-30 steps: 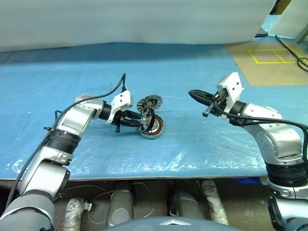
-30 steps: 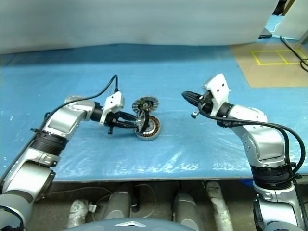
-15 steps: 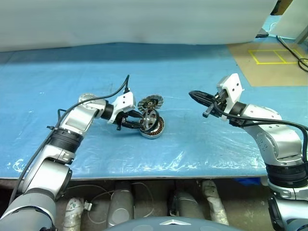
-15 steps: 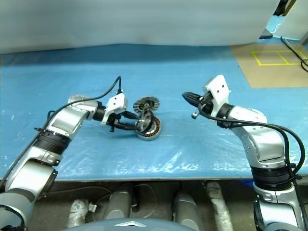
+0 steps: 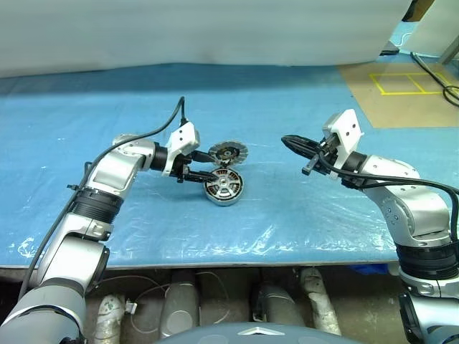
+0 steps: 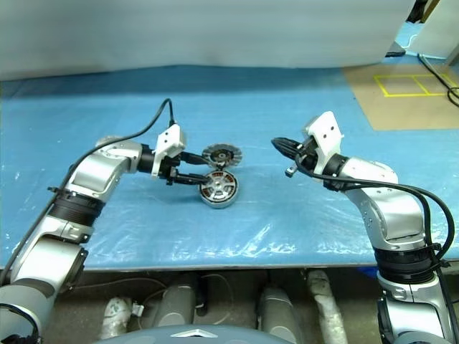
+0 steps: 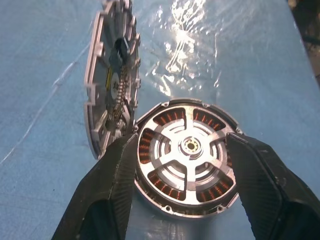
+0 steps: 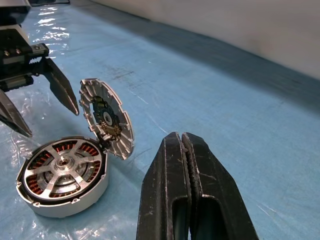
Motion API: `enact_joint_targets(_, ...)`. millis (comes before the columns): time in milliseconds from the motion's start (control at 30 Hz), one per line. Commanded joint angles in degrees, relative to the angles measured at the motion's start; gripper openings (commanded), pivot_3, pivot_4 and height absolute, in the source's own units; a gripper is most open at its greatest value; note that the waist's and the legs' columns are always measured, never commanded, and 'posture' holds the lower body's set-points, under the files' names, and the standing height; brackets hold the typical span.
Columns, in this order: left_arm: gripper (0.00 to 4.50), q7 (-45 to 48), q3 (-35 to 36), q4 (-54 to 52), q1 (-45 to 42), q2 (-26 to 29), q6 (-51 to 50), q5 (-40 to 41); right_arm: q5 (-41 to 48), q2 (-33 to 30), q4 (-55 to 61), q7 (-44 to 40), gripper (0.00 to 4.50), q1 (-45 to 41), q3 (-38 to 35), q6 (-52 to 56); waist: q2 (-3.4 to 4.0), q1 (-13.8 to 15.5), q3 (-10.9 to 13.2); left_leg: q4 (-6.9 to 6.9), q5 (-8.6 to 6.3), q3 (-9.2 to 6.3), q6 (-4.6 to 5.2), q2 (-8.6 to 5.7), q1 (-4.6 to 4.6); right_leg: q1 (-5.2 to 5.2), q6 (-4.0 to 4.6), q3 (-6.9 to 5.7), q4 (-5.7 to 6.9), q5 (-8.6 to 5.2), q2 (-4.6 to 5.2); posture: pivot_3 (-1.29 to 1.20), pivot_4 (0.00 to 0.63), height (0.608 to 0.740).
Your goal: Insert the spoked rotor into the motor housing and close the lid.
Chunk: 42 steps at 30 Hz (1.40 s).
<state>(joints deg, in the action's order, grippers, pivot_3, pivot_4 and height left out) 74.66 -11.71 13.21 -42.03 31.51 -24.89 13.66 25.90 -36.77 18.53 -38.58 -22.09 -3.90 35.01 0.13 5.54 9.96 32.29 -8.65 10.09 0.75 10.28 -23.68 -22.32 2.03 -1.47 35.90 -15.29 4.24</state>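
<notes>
Both arms are glossy silver-grey shells joined by ribbed black rings, each ending in a white wrist block that carries a hand, the left hand [image 5: 203, 172] and right hand [image 5: 287, 140], of two tapered black fingers, with black cables looping along them.

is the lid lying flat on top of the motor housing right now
No, the lid stands on its edge beside the motor housing, whose copper windings and spoked rotor are uncovered.

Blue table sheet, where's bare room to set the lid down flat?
Open sheet lies between the motor housing and the right tool, also in front of the housing. It is crowded by the left tool, where the lid leans on the housing.
</notes>
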Motion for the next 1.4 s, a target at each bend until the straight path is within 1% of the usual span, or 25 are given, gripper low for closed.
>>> enact_joint_targets(33,2.96,1.4,3.6,-5.6,2.4,1.4,-1.8,4.9,0.9,0.0,2.0,-0.7,0.0,-0.4,-0.9,-0.7,0.0,0.0,0.0,0.0,0.0,0.0,0.0,0.0,0.0,0.0,0.0,0.0,0.0,0.0,0.0,0.0,0.15,0.74)
enact_joint_targets(200,2.96,0.3,6.1,-9.2,7.8,3.5,-5.2,8.2,1.6,0.7,2.6,-2.8,0.0,-0.3,1.7,0.2,0.01,-0.1,0.0,-0.02,-0.01,0.0,0.0,0.01,0.0,-0.01,0.0,0.0,0.0,0.0,0.0,0.0,0.15,0.74)
enact_joint_targets(267,2.96,-0.9,7.3,-9.6,10.6,4.4,-4.9,8.4,1.4,1.4,2.5,-3.9,0.0,-0.6,3.9,0.0,0.02,-0.2,0.0,-0.02,-0.01,0.0,-0.01,0.01,0.03,0.0,0.0,0.0,-0.01,0.0,-0.01,0.0,0.15,0.74)
enact_joint_targets(367,2.96,-3.2,9.2,-9.6,12.7,4.0,-3.9,8.9,0.1,2.3,1.1,-4.8,0.0,-1.2,6.6,-1.0,0.03,-0.1,0.0,-0.03,-0.02,0.0,-0.02,0.02,0.03,0.0,0.0,0.0,0.0,0.0,-0.01,0.0,0.15,0.74)
enact_joint_targets(467,2.96,-6.9,12.5,-9.5,15.3,2.2,-3.2,10.5,-1.7,5.0,-1.9,-5.5,0.0,-3.0,10.5,-2.3,0.03,-0.1,0.0,0.02,-0.02,0.0,-0.02,0.01,0.03,0.04,0.0,0.0,-0.03,0.0,0.0,0.0,0.15,0.74)
enact_joint_targets(633,2.96,-9.2,12.8,-10.0,17.9,2.3,-1.3,9.4,-3.0,11.2,-10.6,-6.0,0.0,-6.6,13.4,-3.5,0.03,-0.2,0.0,0.04,-0.02,0.0,-0.03,0.03,0.03,0.02,0.0,0.01,0.0,0.0,-0.01,0.0,0.15,0.74)
enact_joint_targets(800,2.96,-11.1,14.3,-13.5,19.3,1.0,-3.1,12.8,-4.0,15.0,-16.5,-8.9,0.0,-9.6,16.0,-4.3,0.02,-0.2,0.0,0.05,-0.02,0.0,-0.04,0.01,-0.02,0.01,0.0,0.01,-0.04,0.0,0.0,0.0,0.15,0.74)
enact_joint_targets(933,2.96,-9.4,14.8,-15.9,21.9,1.6,0.3,13.9,-6.1,16.7,-21.4,-9.8,0.0,-11.1,17.1,-6.3,0.02,-0.2,0.0,0.03,-0.02,0.0,-0.04,0.03,-0.04,-0.03,0.0,0.0,0.0,0.0,-0.01,0.0,0.15,0.74)
enact_joint_targets(1033,2.96,-8.2,15.5,-18.2,24.1,1.9,0.8,15.7,-7.5,17.4,-23.5,-11.0,0.0,-11.5,18.0,-7.7,0.02,-0.3,0.0,0.03,-0.02,0.0,-0.04,0.03,-0.04,-0.03,0.0,-0.01,-0.01,0.0,-0.01,0.0,0.15,0.74)
enact_joint_targets(1133,2.96,-6.8,15.3,-19.2,25.7,2.7,2.8,15.7,-10.3,17.9,-25.8,-11.1,0.0,-12.1,19.4,-10.0,0.02,-0.3,0.0,0.03,-0.02,0.0,-0.04,0.04,-0.03,-0.03,0.0,-0.01,0.01,0.0,-0.02,0.0,0.15,0.74)
enact_joint_targets(1233,2.96,-5.9,16.1,-20.1,26.8,1.9,5.7,16.9,-11.7,18.5,-27.6,-11.8,0.0,-12.4,20.2,-11.5,0.02,-0.3,0.0,0.05,-0.02,0.0,-0.04,0.04,-0.01,-0.01,0.0,0.0,0.02,0.0,-0.02,0.0,0.15,0.74)
enact_joint_targets(1400,2.96,-5.2,15.7,-20.0,28.7,1.5,12.5,15.5,-12.8,19.1,-28.6,-12.9,0.0,-13.0,19.9,-12.4,0.02,-0.3,0.0,0.05,-0.02,0.0,-0.04,0.05,0.0,0.0,0.0,0.0,0.02,0.0,-0.02,0.0,0.15,0.74)
